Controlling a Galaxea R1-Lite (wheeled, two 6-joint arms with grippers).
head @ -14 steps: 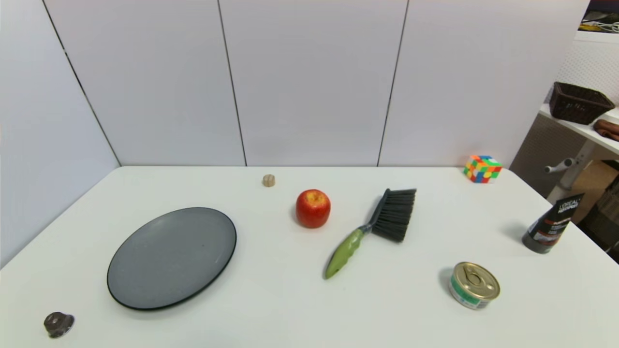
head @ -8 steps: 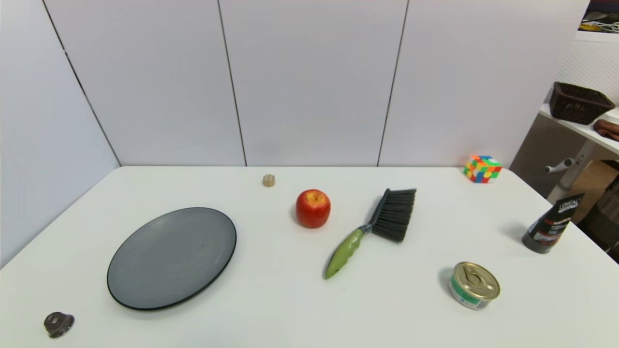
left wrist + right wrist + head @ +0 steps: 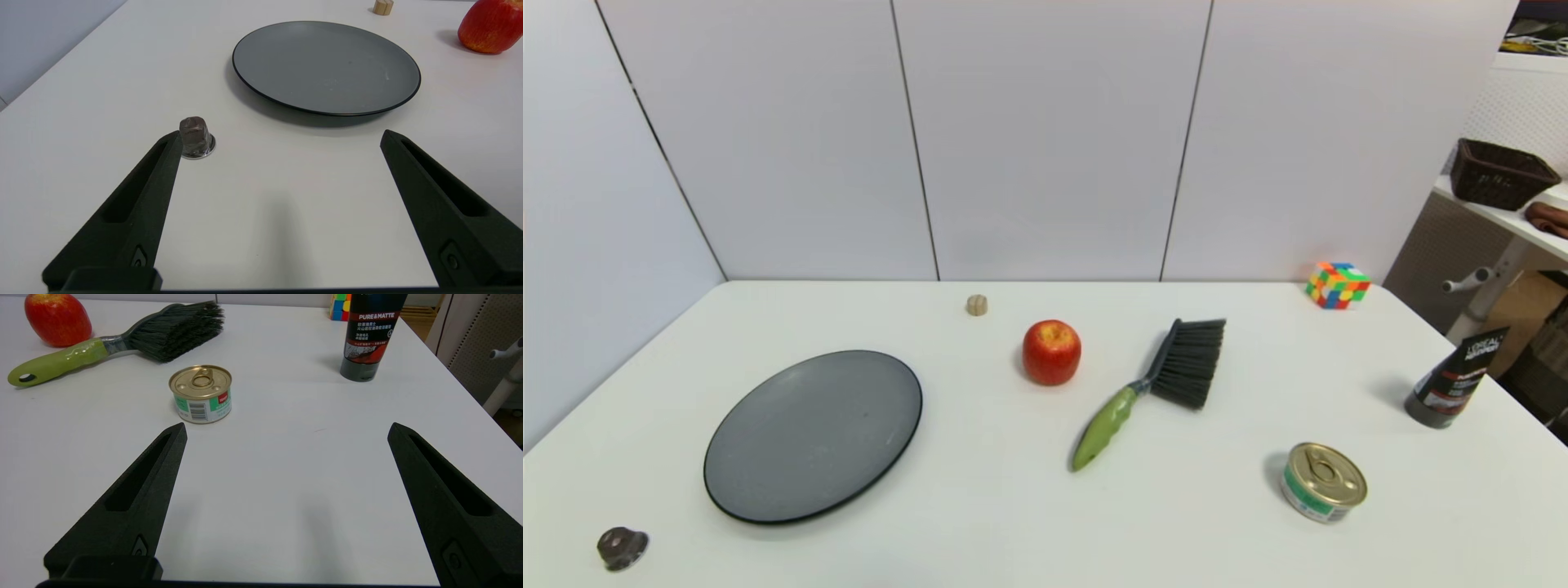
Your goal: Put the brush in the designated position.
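Observation:
The brush [image 3: 1150, 387] lies flat on the white table, right of centre, its olive-green handle pointing toward the near edge and its black bristles toward the back; the right wrist view shows the brush [image 3: 118, 341] too. Neither arm shows in the head view. My right gripper [image 3: 286, 430] is open and empty over the near right part of the table, well short of the brush. Over the near left part, my left gripper [image 3: 282, 136] is open and empty, with one finger beside a small brown capsule [image 3: 195, 136].
A grey plate [image 3: 813, 434] lies at the left. A red apple [image 3: 1051, 351] stands just left of the brush head. A tin can [image 3: 1323, 482], a black tube [image 3: 1454, 377], a colour cube [image 3: 1337, 284], a small wooden piece [image 3: 977, 305] and the capsule [image 3: 622, 547] also stand on the table.

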